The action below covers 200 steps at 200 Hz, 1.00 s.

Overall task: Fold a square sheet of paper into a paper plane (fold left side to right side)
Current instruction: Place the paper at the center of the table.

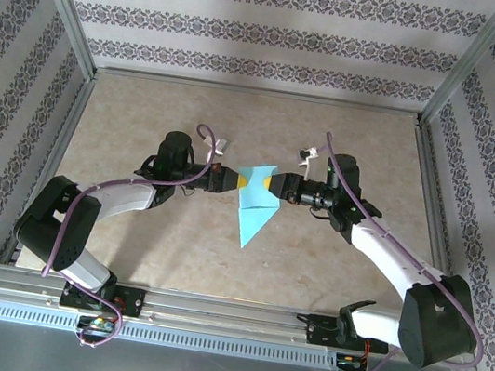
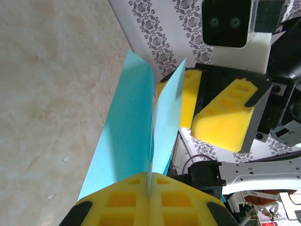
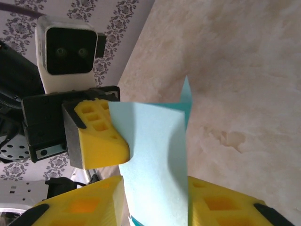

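Note:
The teal-blue sheet of paper (image 1: pixel 253 207), folded to a point that aims at the near edge, is held up at the table's middle. My left gripper (image 1: pixel 229 181) is shut on its left edge; in the left wrist view the yellow pads (image 2: pixel 122 200) press together on the paper (image 2: pixel 127 127), whose two layers spread apart beyond them. My right gripper (image 1: pixel 276 186) faces it from the right. Its jaws stand apart around a pale flap of the paper (image 3: pixel 155 150), which bows between the two fingers (image 3: pixel 89 205). The left gripper's finger (image 3: pixel 96 136) shows in front of that flap.
The marbled tabletop (image 1: pixel 174 230) lies below the paper. Metal frame rails (image 1: pixel 209 307) and patterned walls (image 1: pixel 253 31) enclose the table. Both arms meet nose to nose at the centre, with cables looping above each wrist.

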Tool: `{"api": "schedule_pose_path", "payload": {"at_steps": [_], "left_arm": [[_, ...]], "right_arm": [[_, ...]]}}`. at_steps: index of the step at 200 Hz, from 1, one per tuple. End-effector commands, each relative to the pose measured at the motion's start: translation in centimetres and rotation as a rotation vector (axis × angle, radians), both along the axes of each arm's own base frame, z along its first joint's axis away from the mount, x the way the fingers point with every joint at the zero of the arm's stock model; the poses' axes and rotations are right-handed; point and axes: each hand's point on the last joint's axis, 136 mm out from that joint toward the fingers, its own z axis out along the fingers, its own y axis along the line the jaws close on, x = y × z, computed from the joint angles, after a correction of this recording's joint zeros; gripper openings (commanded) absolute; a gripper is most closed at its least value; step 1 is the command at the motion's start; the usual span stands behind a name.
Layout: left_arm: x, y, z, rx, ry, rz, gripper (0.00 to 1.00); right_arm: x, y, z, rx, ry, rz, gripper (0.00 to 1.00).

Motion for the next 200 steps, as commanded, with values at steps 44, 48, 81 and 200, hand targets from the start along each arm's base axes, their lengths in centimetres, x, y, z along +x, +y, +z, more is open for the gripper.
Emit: {"api": "schedule_pose_path", "payload": {"at_steps": [44,48,81,200], "left_arm": [[0.2,0.5,0.4,0.025,-0.039,0.006,0.00],[0.3,0.5,0.3,0.027,-0.037,0.009,0.01],[0.9,2.1,-2.1,0.171,-0.021,0.087,0.40],[-4.4,1.7,-5.6,0.799,-0.241,0.063,0.51]], "right_arm": [[1.3,0.0,0.3,-0.026,-0.028,-0.008,0.11],[1.4,0.0,0.2,-0.030,-0.026,-0.011,0.08],[2.4,-0.6,-3.4,-0.103,0.052,-0.071,0.00],[2.9,-4.3,-13.6,-0.326,0.444,-0.291,0.00]]}}
